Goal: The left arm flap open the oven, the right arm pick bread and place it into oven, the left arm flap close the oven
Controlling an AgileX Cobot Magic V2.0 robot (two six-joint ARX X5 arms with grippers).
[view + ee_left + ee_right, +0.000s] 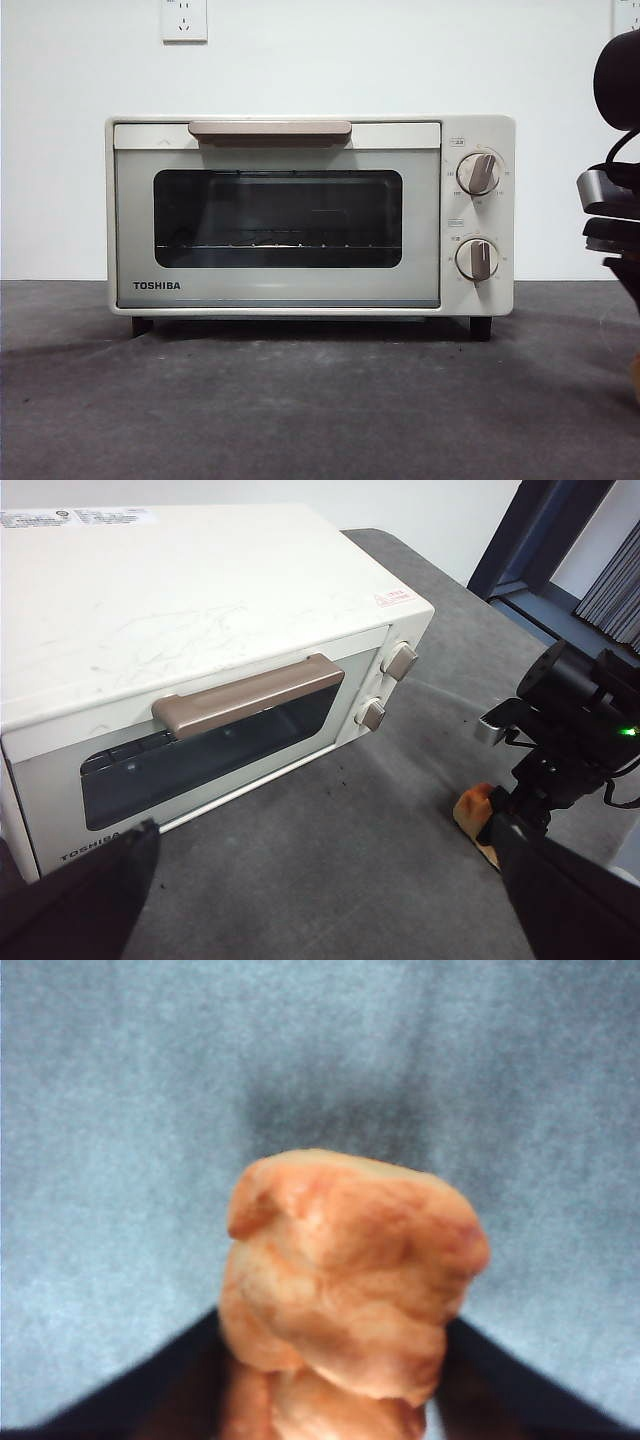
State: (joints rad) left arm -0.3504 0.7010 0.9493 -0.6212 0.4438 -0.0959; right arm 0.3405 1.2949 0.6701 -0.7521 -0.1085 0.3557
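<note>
Right wrist view: right gripper [330, 1400] pinches the bread [345, 1280] just above the table [100, 1160] | bread: looks light, soft, crushable; hold gently at its sides | oven [300, 215] door shut, bread at its 4 o'clock | left gripper [320, 920] spread, held back in front of the oven.

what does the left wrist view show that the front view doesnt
Only the left wrist view clearly shows the bread on the table beside the oven, with the right gripper down at it, plus the oven's flat top and the left gripper with its jaws apart, holding nothing. Only the front view shows the wall socket and the wire rack behind the glass. Both show the oven with its door shut, the bar handle, two knobs and the TOSHIBA name.
</note>
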